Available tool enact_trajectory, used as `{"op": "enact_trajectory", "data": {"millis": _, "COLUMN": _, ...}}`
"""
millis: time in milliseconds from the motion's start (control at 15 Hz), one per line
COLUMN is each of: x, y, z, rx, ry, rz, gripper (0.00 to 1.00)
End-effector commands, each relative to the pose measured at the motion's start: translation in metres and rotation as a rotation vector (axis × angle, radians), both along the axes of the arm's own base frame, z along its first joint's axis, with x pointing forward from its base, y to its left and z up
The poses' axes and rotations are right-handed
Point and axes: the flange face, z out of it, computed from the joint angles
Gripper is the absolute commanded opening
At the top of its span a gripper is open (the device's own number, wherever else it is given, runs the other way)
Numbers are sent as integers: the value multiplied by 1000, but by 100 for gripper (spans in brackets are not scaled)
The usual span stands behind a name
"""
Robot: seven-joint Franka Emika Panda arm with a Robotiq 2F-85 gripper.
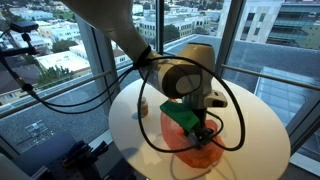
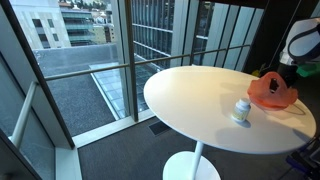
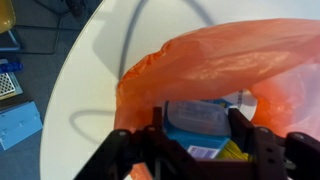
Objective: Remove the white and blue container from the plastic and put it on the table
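An orange plastic bag [image 3: 215,60] lies on the round white table [image 3: 90,70]. The white and blue container [image 3: 190,118] sits in the bag's open mouth, label side up. My gripper [image 3: 198,130] is down at the bag, with one finger against each side of the container. In both exterior views the gripper [image 1: 200,128] [image 2: 293,68] is right over the bag [image 1: 190,140] [image 2: 270,93], and the container is hidden there.
A small white bottle [image 2: 241,110] [image 1: 143,107] stands on the table beside the bag. A yellow item [image 3: 233,152] and a white round item [image 3: 246,100] lie in the bag beside the container. A black cable [image 1: 235,110] loops around the arm. Windows stand behind the table.
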Motion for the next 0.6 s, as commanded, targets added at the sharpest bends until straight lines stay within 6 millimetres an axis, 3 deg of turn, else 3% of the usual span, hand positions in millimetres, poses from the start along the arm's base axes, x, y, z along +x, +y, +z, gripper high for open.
{"op": "enact_trajectory", "data": {"millis": 0, "x": 2, "y": 0, "z": 18, "rx": -4, "ry": -11, "rz": -12, "gripper": 41}}
{"op": "enact_trajectory", "data": {"millis": 533, "x": -3, "y": 13, "z": 62, "rx": 8, "ry": -51, "rz": 34, "gripper": 41}}
